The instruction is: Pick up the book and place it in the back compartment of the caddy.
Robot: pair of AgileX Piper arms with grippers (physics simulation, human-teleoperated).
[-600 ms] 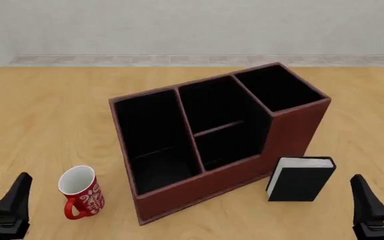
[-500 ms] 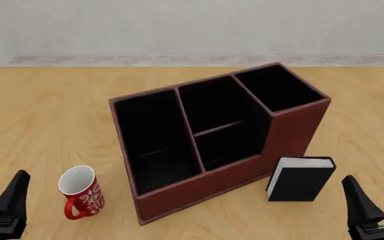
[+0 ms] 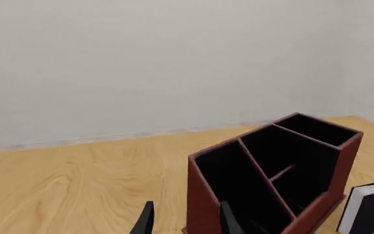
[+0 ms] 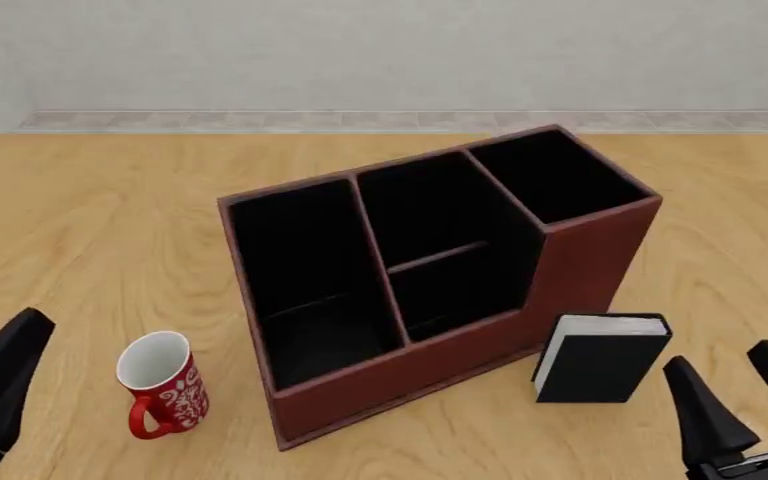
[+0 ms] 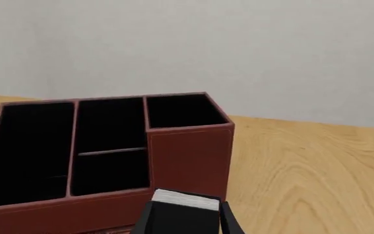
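Left wrist view: left tool [image 3: 185, 222] being held parted, empty, aimed at caddy [image 3: 265, 180]; book [image 3: 367, 207] being seen beyond.

Front view: book [image 4: 602, 357] being stood upright on bench [image 4: 91, 230], just beside caddy's near-right corner, long axis vertical, page edges up.

Right wrist view: right tool [image 5: 185, 219] being held wide, book [image 5: 183, 212] being framed between fingers; grasp judged not yet made.

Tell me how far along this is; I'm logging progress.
Nothing is done: the small black hardcover book stands on the table beside the reddish-brown caddy, ungrasped. In hand: the right gripper, jaws open, faces it. Left: grasp, lift, lower it into the back compartment.
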